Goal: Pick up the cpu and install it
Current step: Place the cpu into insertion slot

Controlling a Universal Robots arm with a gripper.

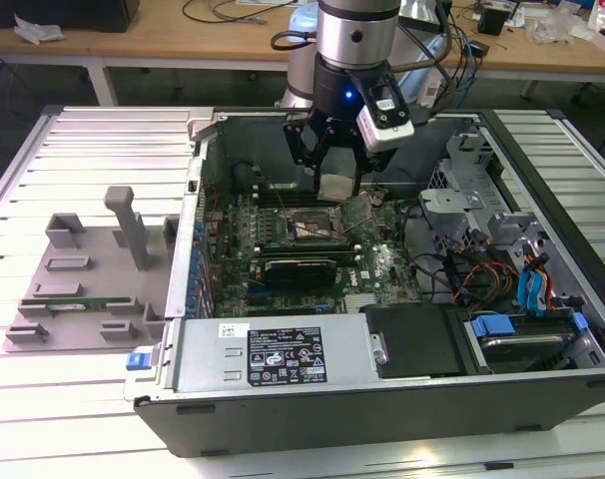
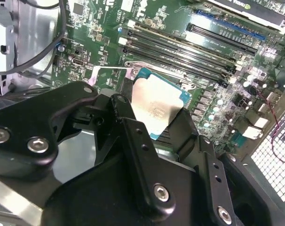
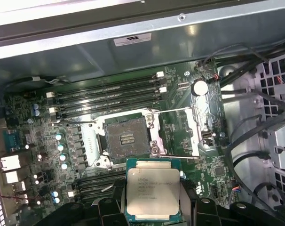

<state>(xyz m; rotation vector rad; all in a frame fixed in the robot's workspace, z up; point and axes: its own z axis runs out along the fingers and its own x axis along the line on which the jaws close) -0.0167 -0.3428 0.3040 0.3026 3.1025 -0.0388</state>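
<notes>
One arm hangs inside the computer case [image 1: 196, 215]; in the exterior view its gripper [image 1: 337, 190] is clamped on the cpu [image 1: 336, 184], above the motherboard [image 1: 382, 267]. In the second wrist view, fingers [image 2: 128, 120] pinch opposite edges. In the first wrist view, the empty socket [image 3: 127, 138] lies below, just beyond the chip's edge, not squarely beneath.

One cpu [image 3: 153, 190], one socket [image 3: 127, 138], one motherboard [image 3: 214, 173], one computer case [image 1: 382, 424].

cpu [image 3: 153, 190] | silver top, teal rim | held in gripper [image 3: 153, 200]
</notes>
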